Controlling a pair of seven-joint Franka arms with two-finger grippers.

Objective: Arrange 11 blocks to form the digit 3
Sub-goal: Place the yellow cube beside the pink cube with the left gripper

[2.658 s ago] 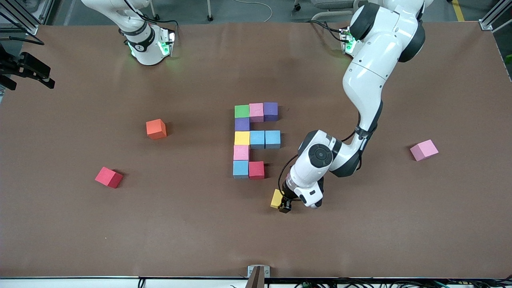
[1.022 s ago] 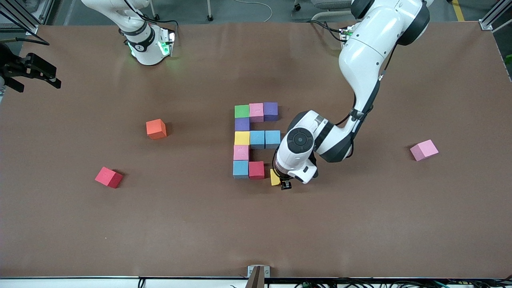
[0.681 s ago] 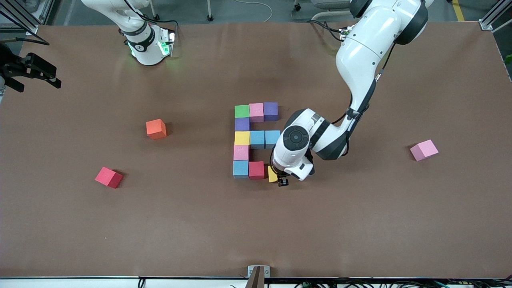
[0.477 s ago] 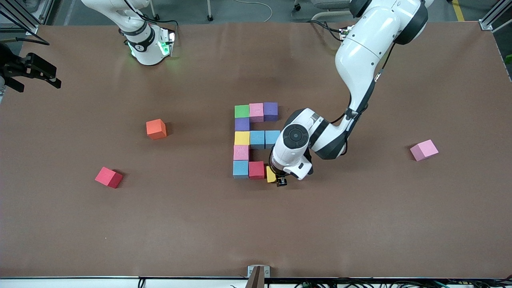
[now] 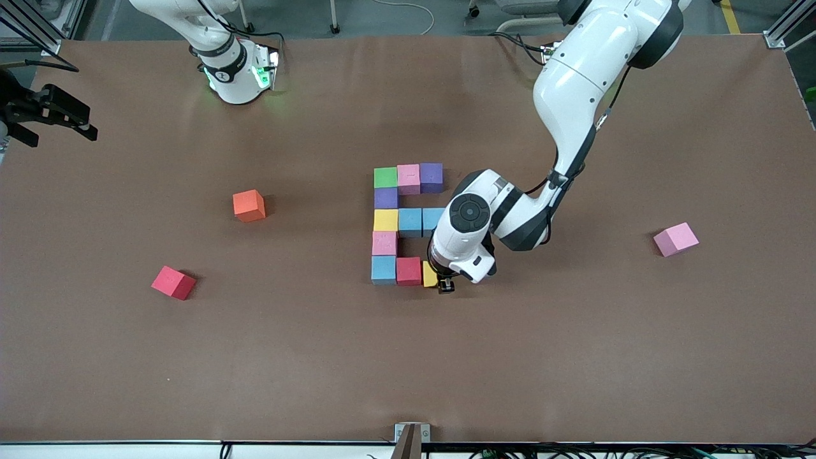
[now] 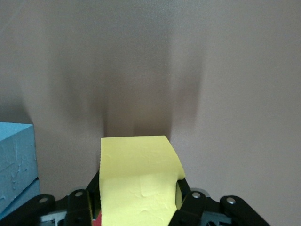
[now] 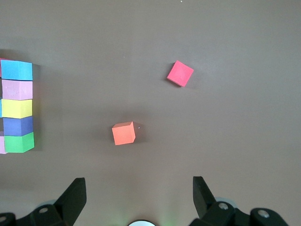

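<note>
The digit 3 figure lies mid-table: green (image 5: pixel 385 177), pink (image 5: pixel 408 179) and purple (image 5: pixel 431 177) cubes form the bar farthest from the front camera. A purple cube (image 5: pixel 386 198) joins them to a yellow (image 5: pixel 386 220) and two blue cubes (image 5: pixel 410 222). A pink cube (image 5: pixel 384 243) leads to the nearest bar of blue (image 5: pixel 383 269) and red (image 5: pixel 408 270). My left gripper (image 5: pixel 444 284) (image 6: pixel 138 197) is shut on a yellow block (image 5: pixel 429 274) (image 6: pixel 136 183), right beside the red cube. My right gripper (image 7: pixel 138 188) waits open, high over the table.
An orange cube (image 5: pixel 249 205) (image 7: pixel 123 133) and a loose red cube (image 5: pixel 173 282) (image 7: pixel 180 73) lie toward the right arm's end. A loose pink cube (image 5: pixel 676 239) lies toward the left arm's end. A blue cube (image 6: pixel 16 160) shows in the left wrist view.
My left gripper has carried the yellow block away from the front camera and in against the red cube of the nearest bar. The right arm has barely moved.
</note>
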